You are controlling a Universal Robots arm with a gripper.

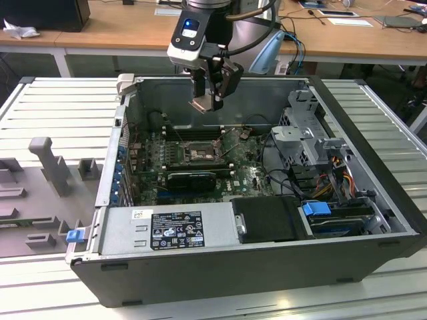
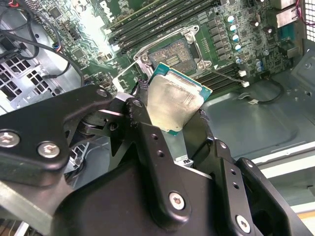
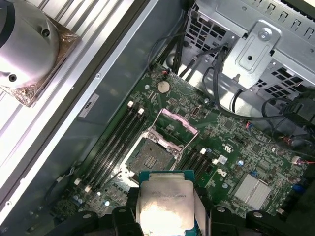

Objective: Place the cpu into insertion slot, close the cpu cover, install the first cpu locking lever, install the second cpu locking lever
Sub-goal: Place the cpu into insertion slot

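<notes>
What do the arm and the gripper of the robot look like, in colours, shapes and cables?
The arm ends in a black module with a white edge and a small blue light. A black cable loops beside it. The gripper is black; in the second wrist view its fingers are flat, angular black links with silver screws.

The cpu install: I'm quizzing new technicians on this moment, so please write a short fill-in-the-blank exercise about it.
1. The gripper is shut on the ____.
2. The insertion slot is ____, with no chip seated in it.
3. The cpu cover stands ____, not closed.
Missing words: cpu; empty; open.
</notes>
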